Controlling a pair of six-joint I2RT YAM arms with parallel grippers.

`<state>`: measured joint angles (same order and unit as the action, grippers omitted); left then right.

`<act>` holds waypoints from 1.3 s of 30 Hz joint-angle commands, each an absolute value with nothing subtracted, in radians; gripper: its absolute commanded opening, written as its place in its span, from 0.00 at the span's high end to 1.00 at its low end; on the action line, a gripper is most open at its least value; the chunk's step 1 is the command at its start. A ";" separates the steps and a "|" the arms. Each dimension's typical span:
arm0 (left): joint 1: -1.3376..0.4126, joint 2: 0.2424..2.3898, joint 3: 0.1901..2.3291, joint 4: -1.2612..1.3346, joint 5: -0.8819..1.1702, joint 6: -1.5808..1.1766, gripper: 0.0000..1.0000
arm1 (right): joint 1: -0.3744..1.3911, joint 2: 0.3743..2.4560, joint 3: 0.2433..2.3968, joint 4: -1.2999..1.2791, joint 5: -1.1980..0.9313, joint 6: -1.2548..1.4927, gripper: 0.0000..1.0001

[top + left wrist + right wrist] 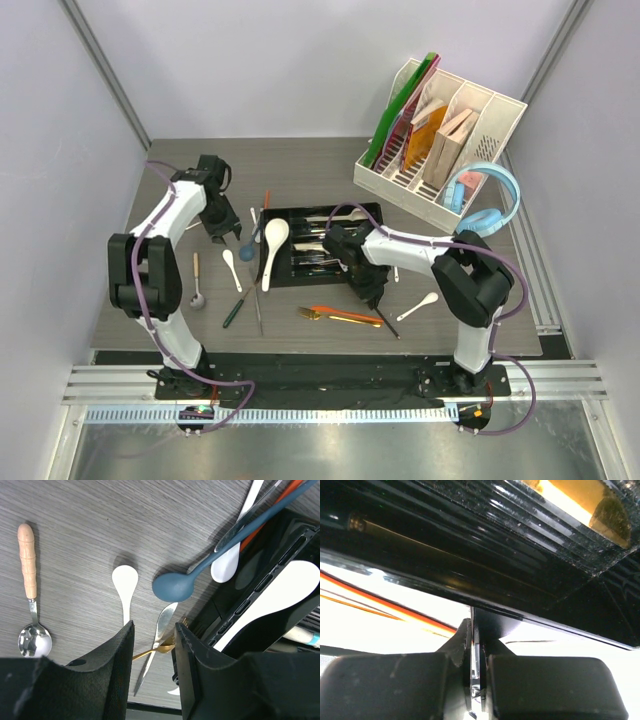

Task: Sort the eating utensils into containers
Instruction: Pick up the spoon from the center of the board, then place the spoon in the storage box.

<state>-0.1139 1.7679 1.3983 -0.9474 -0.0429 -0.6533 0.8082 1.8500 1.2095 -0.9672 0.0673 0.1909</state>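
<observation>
Left of the black tray (300, 211), the left gripper (152, 630) is hovering with jaws half apart and empty above a small white spoon (125, 587) and a blue spoon (172, 586) on the table (300, 165). At the tray's near edge, the right gripper (476, 650) is pressing its jaws together, possibly on a thin sliver; the close view is too murky to tell. A large white spoon (272, 250) is lying across the tray's left end.

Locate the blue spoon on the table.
Overhead view, left side: the blue spoon lies on the table just left of the black tray, with a small white spoon on its other side.
</observation>
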 commanded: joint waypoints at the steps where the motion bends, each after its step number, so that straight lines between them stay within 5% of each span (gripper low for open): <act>1: -0.118 1.782 1.437 -0.954 -0.055 -0.643 0.61 | 0.802 1.813 1.256 -0.994 0.069 0.190 0.99; 15: -0.120 1.815 1.430 -0.925 -0.040 -0.655 0.62 | 0.841 1.698 1.595 -1.256 0.021 0.252 0.99; 22: -0.118 1.835 1.460 -0.933 -0.040 -0.646 0.62 | 0.772 1.972 2.090 -1.301 0.015 0.321 0.99; 28: -0.118 1.829 1.460 -0.940 -0.081 -0.629 0.62 | 0.608 2.325 2.613 -1.448 -0.195 0.461 0.99; 30: -0.117 1.825 1.448 -0.936 -0.092 -0.626 0.62 | 0.516 2.347 2.616 -1.450 -0.274 0.574 0.99; 36: -0.112 1.813 1.408 -0.902 -0.081 -0.635 0.62 | 0.410 2.149 2.148 -0.995 -0.480 0.894 0.99; 39: -0.110 1.819 1.402 -0.893 -0.080 -0.635 0.62 | 0.408 2.148 2.181 -0.980 -0.511 0.963 0.99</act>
<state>-0.1158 1.8336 1.4124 -0.9264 -0.0696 -0.6445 0.3645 2.2738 2.1494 -1.1423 -0.3683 0.7586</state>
